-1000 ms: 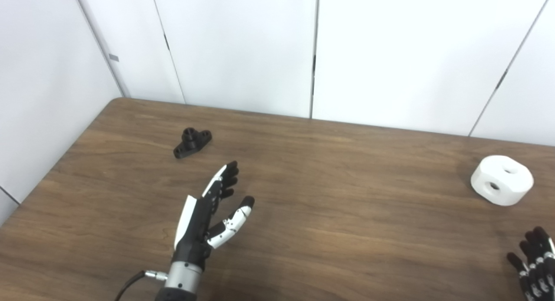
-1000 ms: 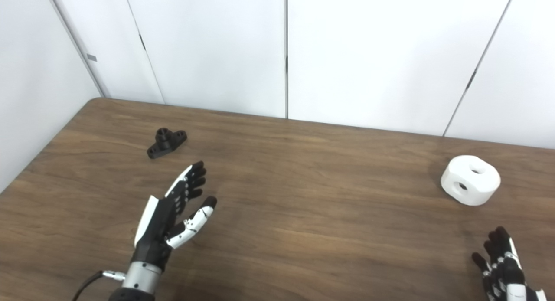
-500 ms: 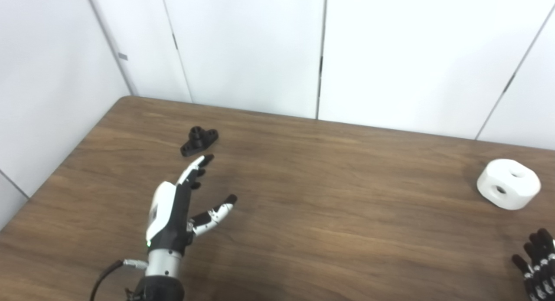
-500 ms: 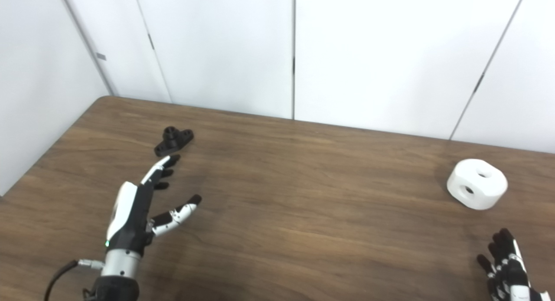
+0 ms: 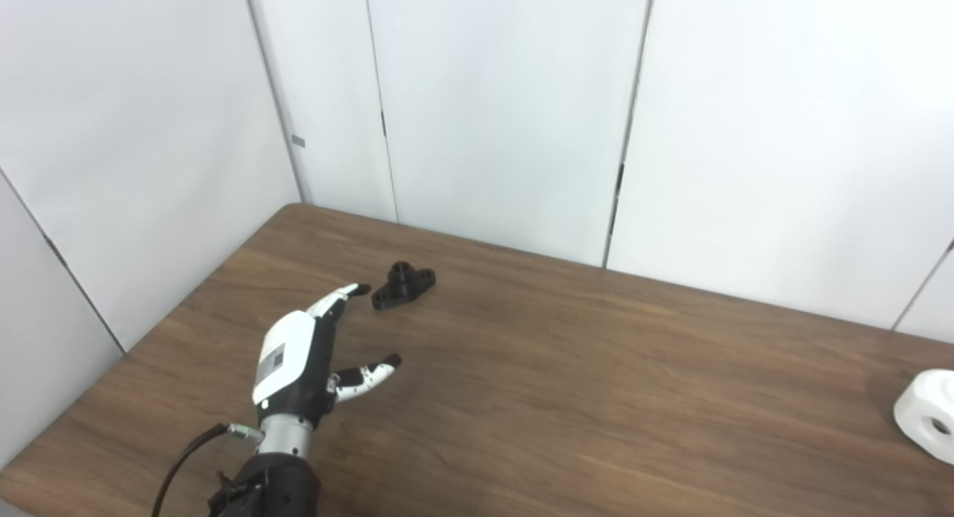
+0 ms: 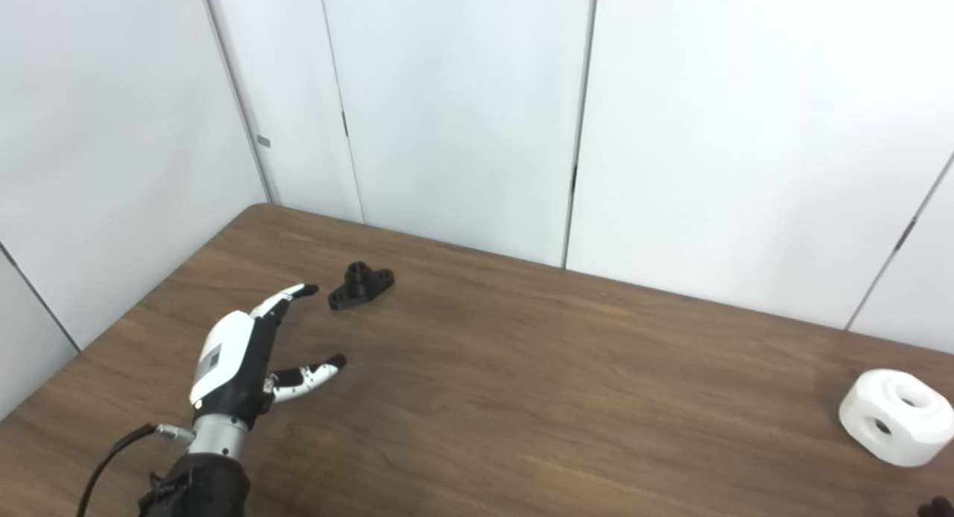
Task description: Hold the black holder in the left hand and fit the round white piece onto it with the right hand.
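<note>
The black holder, a small flanged part with a short upright tube, lies on the brown table toward its far left. My left hand hovers just left of and in front of it, open, fingers stretched toward it, thumb spread to the right, nothing held. The fingertips end a short gap short of the holder. The round white piece, a chunky block with holes in top and side, rests near the table's right end. My right hand is out of the left eye view; only a dark speck shows at the right eye view's bottom right corner.
The wooden table runs up to white wall panels at the back and left. Its left edge lies close beside my left forearm, with a cable trailing from the wrist.
The camera has swung left and up, shifting the whole scene right. My left hand has reached forward and left, closing on the holder. The right hand has dropped out of view.
</note>
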